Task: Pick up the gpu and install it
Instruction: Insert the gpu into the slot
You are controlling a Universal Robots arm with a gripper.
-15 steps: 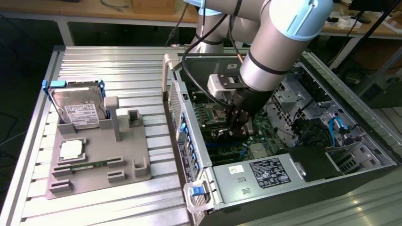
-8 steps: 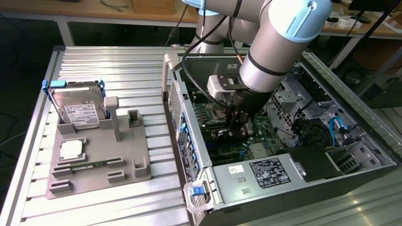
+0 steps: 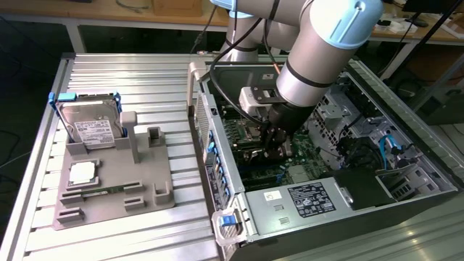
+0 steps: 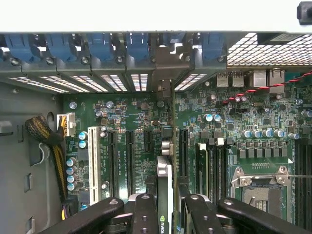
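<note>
My gripper [image 3: 274, 148] hangs inside the open computer case [image 3: 217, 125], over the green motherboard [image 3: 305, 147]. In the wrist view its black fingers [image 4: 145, 214] are shut on the gpu [image 4: 165, 183]. The card is seen edge-on between them and stands upright. It hangs over the expansion slots [image 4: 129, 161], with its metal end reaching toward the case's rear slot openings [image 4: 163, 83]. In the exterior view the arm and gripper hide most of the card.
A grey fixture tray [image 3: 149, 185] on the slatted table holds a silver hard drive in a blue frame [image 3: 91, 128], a narrow green memory stick [image 3: 101, 190] and a square chip [image 3: 82, 173]. Blue slot latches [image 4: 136, 46], the power supply [image 3: 305, 198] and the CPU socket [image 4: 261, 187] surround the gripper.
</note>
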